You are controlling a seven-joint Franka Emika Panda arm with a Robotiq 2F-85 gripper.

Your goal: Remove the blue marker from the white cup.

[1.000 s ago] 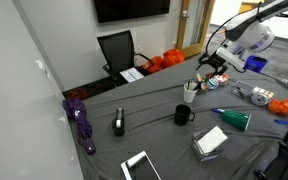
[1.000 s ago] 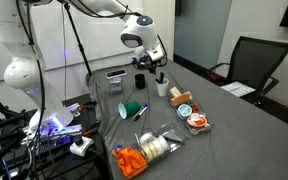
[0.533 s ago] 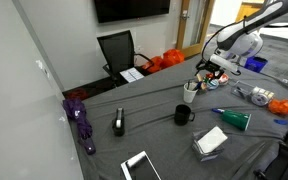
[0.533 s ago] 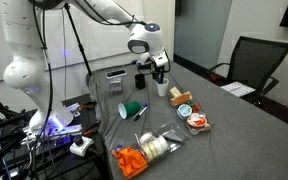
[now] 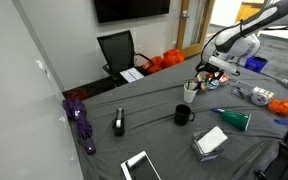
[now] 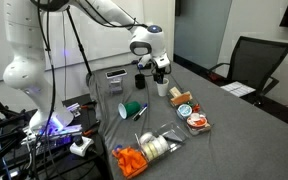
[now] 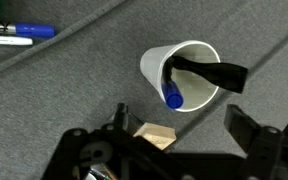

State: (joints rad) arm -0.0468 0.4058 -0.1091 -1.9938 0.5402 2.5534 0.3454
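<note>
Arm: it reaches out over the grey table [image 6: 239, 135] with the wrist bent downward, and the gripper [image 6: 160, 69] hangs close above the white cup [image 6: 162, 89].
Fingers: in the wrist view the jaws stand wide apart with nothing between them.
Blue marker [image 7: 172, 96]: it leans tilted inside the white cup, its blue end at the rim, next to a black tool with a wide, flat end [image 7: 212, 72].
Cups, three: the white cup, a black mug [image 6: 141, 80] just beside it, and a green cup [image 6: 132, 109] lying on its side.
Blue markers, two: one is in the cup, and a second marker [image 7: 20, 32] lies flat on the table, well apart.
</note>
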